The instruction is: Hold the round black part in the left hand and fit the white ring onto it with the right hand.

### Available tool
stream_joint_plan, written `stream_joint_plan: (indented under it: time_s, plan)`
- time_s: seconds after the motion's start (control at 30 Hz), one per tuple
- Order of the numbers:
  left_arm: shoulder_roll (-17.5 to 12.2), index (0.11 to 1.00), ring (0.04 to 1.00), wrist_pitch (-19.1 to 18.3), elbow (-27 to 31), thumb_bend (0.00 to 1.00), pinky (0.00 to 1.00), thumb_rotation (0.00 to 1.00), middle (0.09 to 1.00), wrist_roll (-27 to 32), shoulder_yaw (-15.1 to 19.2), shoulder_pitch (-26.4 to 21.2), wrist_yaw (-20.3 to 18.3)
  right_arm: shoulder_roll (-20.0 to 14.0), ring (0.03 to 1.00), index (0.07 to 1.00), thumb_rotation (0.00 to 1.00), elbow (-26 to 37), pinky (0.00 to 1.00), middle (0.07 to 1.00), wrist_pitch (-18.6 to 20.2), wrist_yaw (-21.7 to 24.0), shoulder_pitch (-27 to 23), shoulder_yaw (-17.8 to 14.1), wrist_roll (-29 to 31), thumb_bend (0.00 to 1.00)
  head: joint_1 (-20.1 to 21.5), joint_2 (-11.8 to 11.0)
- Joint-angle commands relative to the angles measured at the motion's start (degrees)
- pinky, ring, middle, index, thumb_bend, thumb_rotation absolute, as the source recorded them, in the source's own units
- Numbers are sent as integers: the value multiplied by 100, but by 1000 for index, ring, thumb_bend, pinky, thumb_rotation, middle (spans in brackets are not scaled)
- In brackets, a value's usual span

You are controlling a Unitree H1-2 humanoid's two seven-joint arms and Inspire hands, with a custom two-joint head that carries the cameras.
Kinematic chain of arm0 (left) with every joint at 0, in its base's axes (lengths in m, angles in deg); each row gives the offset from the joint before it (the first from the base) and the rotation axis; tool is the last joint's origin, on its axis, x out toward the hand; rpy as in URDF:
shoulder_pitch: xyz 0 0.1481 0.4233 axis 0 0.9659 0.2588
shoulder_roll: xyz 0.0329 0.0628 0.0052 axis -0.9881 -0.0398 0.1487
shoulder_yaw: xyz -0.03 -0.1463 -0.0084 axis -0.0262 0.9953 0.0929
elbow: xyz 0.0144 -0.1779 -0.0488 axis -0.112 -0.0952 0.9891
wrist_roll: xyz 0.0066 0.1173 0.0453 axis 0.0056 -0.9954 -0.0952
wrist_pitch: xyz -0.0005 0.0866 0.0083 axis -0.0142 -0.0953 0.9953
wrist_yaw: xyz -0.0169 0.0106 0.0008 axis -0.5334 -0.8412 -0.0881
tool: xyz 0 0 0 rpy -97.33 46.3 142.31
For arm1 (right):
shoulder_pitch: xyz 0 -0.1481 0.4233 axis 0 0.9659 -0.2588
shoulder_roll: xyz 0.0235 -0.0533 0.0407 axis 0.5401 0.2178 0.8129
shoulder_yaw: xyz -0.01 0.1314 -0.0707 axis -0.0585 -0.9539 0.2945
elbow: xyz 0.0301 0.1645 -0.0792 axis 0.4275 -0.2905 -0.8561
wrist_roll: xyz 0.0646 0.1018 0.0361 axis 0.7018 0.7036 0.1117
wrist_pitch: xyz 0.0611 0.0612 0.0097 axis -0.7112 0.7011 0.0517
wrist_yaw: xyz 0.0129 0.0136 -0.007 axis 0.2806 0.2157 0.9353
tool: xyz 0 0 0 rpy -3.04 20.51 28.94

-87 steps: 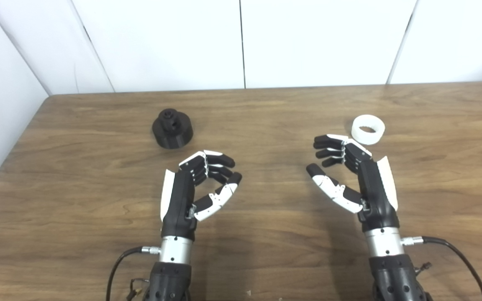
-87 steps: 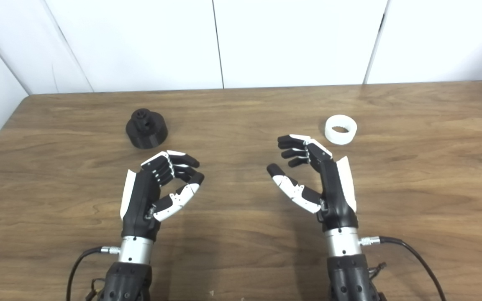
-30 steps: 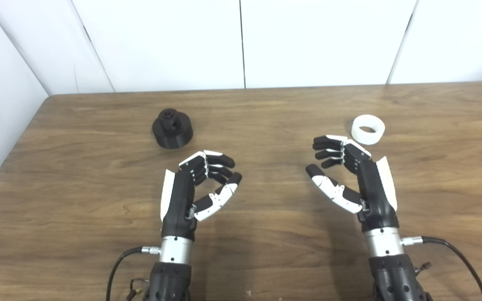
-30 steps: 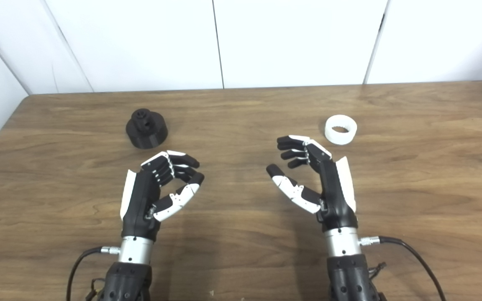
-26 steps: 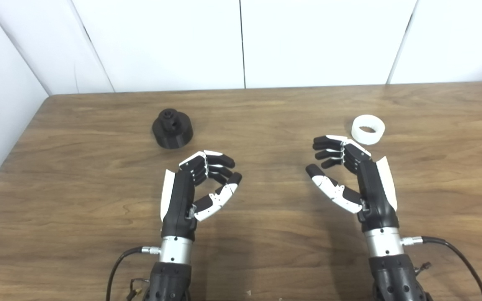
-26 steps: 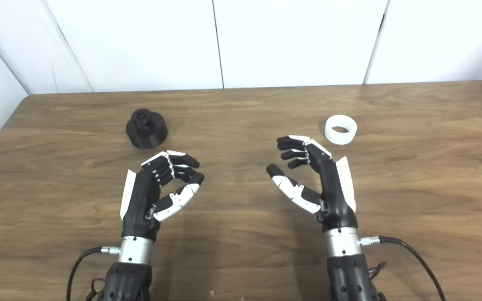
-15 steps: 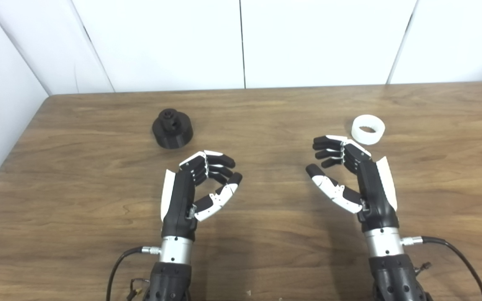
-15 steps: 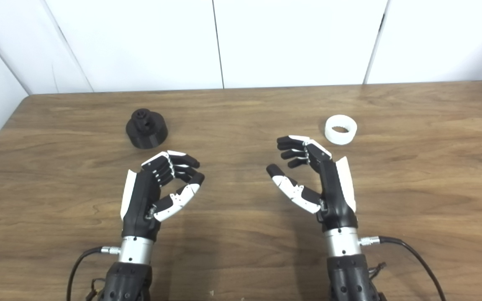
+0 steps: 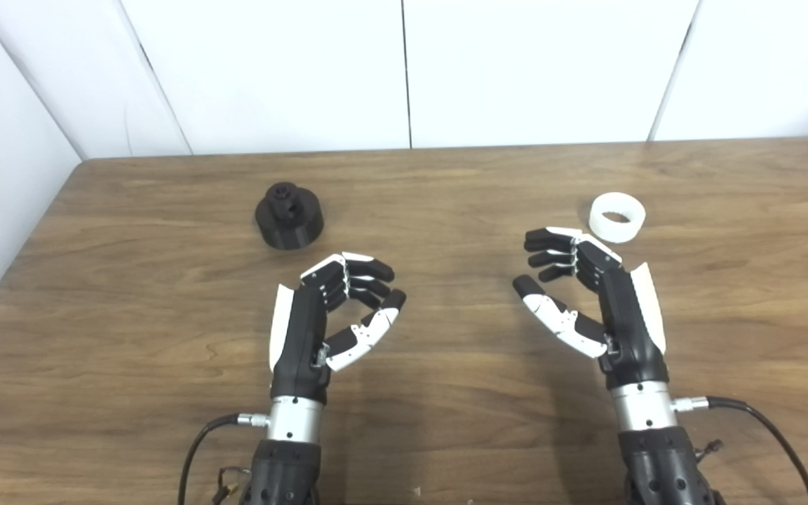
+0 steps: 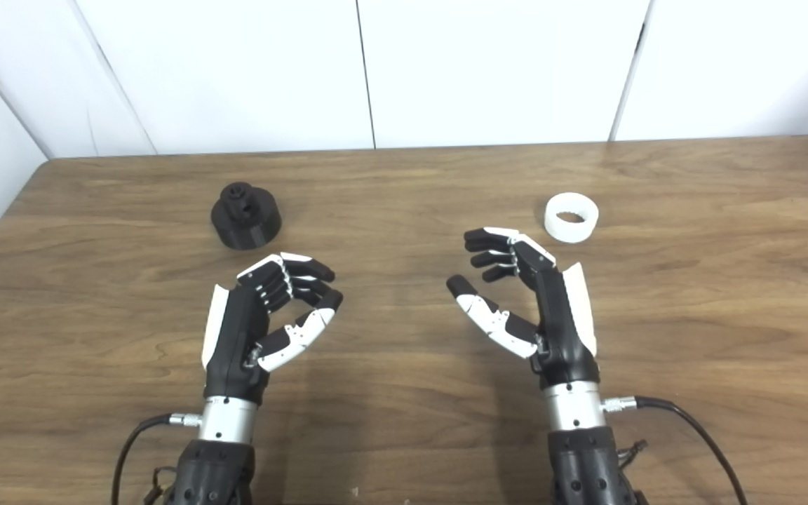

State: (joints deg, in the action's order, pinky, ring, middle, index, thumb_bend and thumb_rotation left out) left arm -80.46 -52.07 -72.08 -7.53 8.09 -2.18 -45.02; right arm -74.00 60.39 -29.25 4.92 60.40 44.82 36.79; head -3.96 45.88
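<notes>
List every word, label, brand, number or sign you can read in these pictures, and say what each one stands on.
None: no readable text on the round black part, the white ring, the left hand, the right hand, the table or the wall panels.

Empty hands near black part

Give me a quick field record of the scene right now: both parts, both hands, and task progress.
black part: round black part resting on the wooden table, far left, untouched
white ring: white ring lying flat on the table, far right, hole facing up
left hand: left hand empty, fingers curled but apart from the thumb, nearer than the black part
right hand: right hand empty, open, just short of the ring
contact: none
progress: nothing picked up yet
</notes>
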Motion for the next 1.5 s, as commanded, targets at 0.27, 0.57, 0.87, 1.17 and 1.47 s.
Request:
stream_joint_plan:
  time_s: [0.27, 0.57, 0.87, 1.17, 1.47]
  plan:
    - [68, 494, 519, 188, 11, 499, 436, 61, 578, -167, -105, 52, 61, 101, 625, 671, 416, 132, 542, 667, -178, 51, 411, -69, 50, 520, -1035, -161]
    - [337, 494, 544, 232, -268, 501, 471, 61, 587, -335, -337, 28, 253, -165, 627, 680, 452, -131, 553, 678, -568, 239, 445, -439, 461, 539, -1923, -383]
    - [329, 493, 545, 277, -271, 501, 468, 57, 586, -382, -333, 16, 294, -151, 624, 679, 471, -170, 555, 675, -639, 377, 444, -552, 405, 557, -1826, -387]
    - [185, 496, 585, -13, -70, 501, 499, 66, 644, -569, -228, -72, 213, -119, 621, 677, 473, -199, 551, 672, -675, 422, 421, -579, 371, 566, -1814, -403]
    - [-368, 728, 712, -935, 553, 642, 590, 274, 774, -1487, -8, -352, -122, -100, 620, 675, 483, -185, 549, 673, -616, 443, 414, -597, 365, 576, -1793, -424]
